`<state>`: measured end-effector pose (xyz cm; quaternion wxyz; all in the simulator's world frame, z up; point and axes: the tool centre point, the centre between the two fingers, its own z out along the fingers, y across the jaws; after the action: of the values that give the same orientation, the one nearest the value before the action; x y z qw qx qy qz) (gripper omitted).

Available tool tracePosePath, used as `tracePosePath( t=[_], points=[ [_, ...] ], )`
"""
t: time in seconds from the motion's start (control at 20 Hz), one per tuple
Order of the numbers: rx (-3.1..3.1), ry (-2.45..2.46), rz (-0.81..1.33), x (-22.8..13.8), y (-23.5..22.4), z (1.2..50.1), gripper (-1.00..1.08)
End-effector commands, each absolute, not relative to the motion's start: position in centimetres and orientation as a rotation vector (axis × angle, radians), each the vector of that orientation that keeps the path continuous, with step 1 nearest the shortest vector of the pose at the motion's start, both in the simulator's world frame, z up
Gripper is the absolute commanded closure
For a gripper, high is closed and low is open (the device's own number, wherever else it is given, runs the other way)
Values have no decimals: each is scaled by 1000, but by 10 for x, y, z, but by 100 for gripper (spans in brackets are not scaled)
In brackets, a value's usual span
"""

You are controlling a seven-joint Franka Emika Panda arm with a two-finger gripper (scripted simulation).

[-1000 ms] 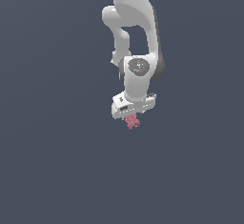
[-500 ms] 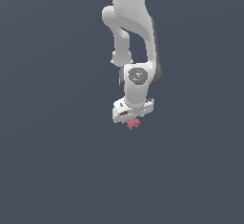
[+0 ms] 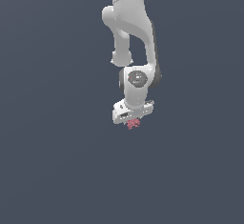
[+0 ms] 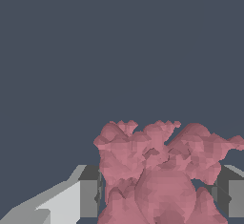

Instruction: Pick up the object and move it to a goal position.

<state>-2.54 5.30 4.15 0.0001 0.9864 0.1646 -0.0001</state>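
Simulated scene, not a real room: flat uniform slate-grey backdrop (image 3: 52,161) all around the gripper (image 3: 133,117), no visible floor line or walls. White Panda arm (image 3: 131,32) rendered smooth, object (image 4: 162,170) coarsely faceted.

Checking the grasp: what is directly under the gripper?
The pink-red lumpy object sits under the gripper, between its fingers. Its upper part is covered by the gripper in the exterior view; beyond it, only plain dark background shows.

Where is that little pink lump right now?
In the exterior view, the pink lump rests just under the white gripper, near the picture's middle; the wrist view shows it between the fingers.
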Motion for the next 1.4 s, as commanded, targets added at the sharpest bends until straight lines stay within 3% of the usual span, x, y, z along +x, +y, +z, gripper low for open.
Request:
tracePosePath(
  t=[0.0,0.7,1.35],
  points=[
    [3099,518,0,-25,53,41,108],
    [3099,518,0,-30,43,60,108],
    [3099,518,0,-53,-11,154,108]
  ],
)
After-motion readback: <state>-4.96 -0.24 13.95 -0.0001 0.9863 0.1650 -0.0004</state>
